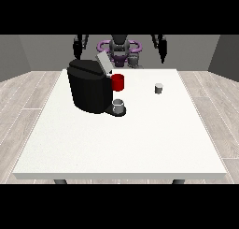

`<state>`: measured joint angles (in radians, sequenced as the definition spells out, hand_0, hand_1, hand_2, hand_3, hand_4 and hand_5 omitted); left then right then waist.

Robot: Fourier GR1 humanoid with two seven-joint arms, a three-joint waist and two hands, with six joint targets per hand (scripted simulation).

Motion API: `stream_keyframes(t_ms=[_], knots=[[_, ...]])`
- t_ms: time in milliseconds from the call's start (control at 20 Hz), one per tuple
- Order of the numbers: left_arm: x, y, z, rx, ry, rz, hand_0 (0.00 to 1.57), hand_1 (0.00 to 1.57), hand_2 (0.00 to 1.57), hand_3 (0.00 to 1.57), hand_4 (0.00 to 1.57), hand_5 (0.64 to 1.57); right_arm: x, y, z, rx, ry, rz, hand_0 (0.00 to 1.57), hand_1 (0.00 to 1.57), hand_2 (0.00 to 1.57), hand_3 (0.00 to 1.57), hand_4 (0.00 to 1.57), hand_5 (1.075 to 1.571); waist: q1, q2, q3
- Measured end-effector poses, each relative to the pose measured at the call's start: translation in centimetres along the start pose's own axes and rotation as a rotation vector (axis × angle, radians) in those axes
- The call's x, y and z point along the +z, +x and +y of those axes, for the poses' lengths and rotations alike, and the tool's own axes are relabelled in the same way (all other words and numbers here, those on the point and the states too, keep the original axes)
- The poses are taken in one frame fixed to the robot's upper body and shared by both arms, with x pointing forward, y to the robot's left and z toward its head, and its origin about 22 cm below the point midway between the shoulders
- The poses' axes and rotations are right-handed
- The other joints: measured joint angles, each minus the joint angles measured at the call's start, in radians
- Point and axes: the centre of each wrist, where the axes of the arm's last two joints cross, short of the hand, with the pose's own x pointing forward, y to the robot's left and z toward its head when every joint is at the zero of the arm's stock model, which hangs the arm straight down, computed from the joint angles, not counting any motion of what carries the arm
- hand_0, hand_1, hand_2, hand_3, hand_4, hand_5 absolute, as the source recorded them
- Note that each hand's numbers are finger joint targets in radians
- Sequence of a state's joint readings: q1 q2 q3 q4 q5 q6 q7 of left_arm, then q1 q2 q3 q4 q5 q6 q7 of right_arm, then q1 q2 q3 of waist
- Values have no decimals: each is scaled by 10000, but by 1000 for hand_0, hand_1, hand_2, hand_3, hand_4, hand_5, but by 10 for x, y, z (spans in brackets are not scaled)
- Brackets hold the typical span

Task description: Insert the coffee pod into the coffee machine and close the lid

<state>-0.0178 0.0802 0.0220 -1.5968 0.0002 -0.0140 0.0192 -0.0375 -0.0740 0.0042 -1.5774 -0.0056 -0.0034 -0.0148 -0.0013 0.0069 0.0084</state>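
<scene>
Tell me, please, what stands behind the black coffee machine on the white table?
A red cup shows behind the black coffee machine, partly covered by its raised grey lid. The cup's lower left side is hidden.

dark torso (119,49), apparently purple rings, black arms.

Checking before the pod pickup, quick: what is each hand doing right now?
Hand at the view's left: raised off the table, holding nothing; fingers cannot be told.
Hand at the view's right: raised too, holding nothing; fingers cannot be told.

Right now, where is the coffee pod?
In the front view, the coffee pod stands alone on the table, right of centre, apart from the coffee machine.
</scene>
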Motion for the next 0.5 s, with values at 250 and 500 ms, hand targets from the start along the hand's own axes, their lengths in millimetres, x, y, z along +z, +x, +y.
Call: stream_keyframes(t_ms=[250, 500], knots=[[12, -8, 11, 146, -432, -368, 0, 0, 0, 0, 264, 1571, 10, -17, -11, 62, -155, 700, 0, 0, 0, 0, 128, 1571, 169, -293, -61], [18, -10, 37, -585, -820, -891, 0, 0, 0, 0, 0, 1571, 16, -24, -19, -167, -1395, 413, 0, 0, 0, 0, 181, 1571, 24, -418, -77]])
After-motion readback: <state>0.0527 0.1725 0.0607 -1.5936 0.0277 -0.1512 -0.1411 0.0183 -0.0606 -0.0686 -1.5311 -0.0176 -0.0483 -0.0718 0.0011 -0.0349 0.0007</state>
